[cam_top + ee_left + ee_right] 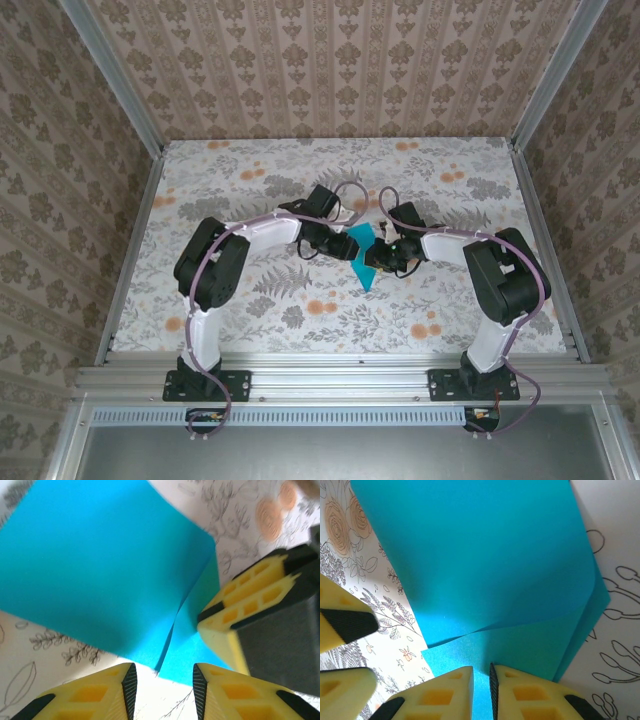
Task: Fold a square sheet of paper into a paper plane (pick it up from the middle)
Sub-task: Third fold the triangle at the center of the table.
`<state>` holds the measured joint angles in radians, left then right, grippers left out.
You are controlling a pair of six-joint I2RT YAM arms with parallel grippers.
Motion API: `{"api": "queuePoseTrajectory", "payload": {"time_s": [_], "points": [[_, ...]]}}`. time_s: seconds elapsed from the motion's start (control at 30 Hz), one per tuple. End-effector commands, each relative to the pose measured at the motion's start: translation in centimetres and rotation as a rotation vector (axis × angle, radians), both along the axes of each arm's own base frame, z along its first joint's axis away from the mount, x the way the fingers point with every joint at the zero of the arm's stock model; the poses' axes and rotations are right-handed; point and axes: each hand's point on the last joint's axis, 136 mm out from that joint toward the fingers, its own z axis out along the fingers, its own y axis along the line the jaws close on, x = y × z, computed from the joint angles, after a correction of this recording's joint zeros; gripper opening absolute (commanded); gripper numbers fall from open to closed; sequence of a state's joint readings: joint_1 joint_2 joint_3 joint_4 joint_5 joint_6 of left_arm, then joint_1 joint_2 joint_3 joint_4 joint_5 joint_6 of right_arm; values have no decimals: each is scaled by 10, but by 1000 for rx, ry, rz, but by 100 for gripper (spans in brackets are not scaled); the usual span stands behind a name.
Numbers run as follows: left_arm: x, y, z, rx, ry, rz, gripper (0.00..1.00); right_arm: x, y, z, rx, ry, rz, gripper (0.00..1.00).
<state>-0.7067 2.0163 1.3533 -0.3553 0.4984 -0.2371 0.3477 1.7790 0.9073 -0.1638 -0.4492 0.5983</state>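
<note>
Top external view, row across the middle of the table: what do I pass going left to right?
left arm's black elbow → teal sheet of paper → right arm's black elbow
</note>
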Motion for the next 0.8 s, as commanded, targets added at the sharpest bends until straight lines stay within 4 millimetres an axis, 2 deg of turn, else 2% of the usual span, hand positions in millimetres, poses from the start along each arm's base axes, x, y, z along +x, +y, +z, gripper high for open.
{"api": "queuePoseTrajectory", "payload": {"time_s": [0.0,0.3,0.77], "points": [[-11,5,-3,30,-45,-90,38,-10,0,-3,9,27,12,19],[-11,-2,-14,53,-146,-203,38,-11,3,1,28,28,20,19],[-6,-2,-38,109,-153,-241,38,-10,11,7,88,22,19,18]]}}
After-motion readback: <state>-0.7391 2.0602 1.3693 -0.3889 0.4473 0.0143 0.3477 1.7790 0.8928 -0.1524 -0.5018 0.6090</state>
